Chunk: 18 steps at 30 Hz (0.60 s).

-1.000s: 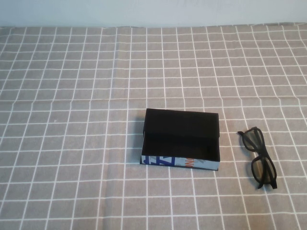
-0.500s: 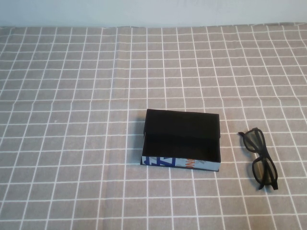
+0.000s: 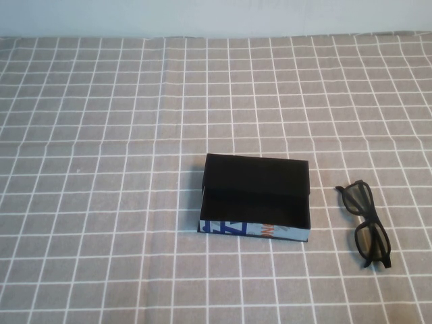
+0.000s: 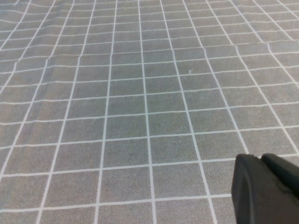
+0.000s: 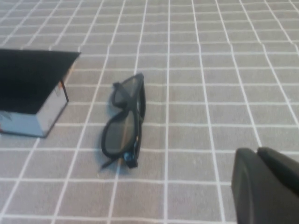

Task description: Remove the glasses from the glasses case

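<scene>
High view: glasses [image 3: 366, 224] beside glasses case [image 3: 256, 196]

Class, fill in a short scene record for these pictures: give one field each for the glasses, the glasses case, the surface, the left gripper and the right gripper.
glasses: out of the case, lying folded on the cloth to the robot's right of it, not touching it
glasses case: open, flap lid up, black interior holds nothing
surface: grey checked tablecloth
left gripper: over bare cloth, holding nothing
right gripper: above the cloth near the glasses, holding nothing
</scene>
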### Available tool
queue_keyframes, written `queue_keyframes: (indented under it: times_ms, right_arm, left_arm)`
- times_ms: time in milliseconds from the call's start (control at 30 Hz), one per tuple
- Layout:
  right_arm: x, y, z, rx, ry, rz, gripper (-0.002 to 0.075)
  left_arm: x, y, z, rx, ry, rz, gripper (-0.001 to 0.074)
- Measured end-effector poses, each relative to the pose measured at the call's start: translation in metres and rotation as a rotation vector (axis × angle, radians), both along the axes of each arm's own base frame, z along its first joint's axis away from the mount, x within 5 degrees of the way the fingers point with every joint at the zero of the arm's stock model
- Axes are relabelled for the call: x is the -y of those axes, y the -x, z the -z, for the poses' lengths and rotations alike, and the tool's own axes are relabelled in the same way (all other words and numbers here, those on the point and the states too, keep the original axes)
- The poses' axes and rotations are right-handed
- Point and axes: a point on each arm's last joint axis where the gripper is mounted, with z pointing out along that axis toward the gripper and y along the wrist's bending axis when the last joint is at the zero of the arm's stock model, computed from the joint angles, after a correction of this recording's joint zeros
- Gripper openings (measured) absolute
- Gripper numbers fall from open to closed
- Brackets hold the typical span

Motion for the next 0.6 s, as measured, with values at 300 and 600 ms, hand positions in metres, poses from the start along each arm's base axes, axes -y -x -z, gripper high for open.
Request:
queue_keyframes:
  times_ms: [300, 600]
  right_arm:
    - [0.000, -0.002, 0.012, -0.002, 0.006, 0.002, -0.0018]
    - [0.000, -0.002, 0.012, 0.006, 0.007, 0.002, -0.0018]
  left_arm:
    - [0.000, 0.000, 0.000, 0.000, 0.000, 0.000, -0.0005]
    - [0.000, 0.000, 0.000, 0.000, 0.000, 0.000, -0.0005]
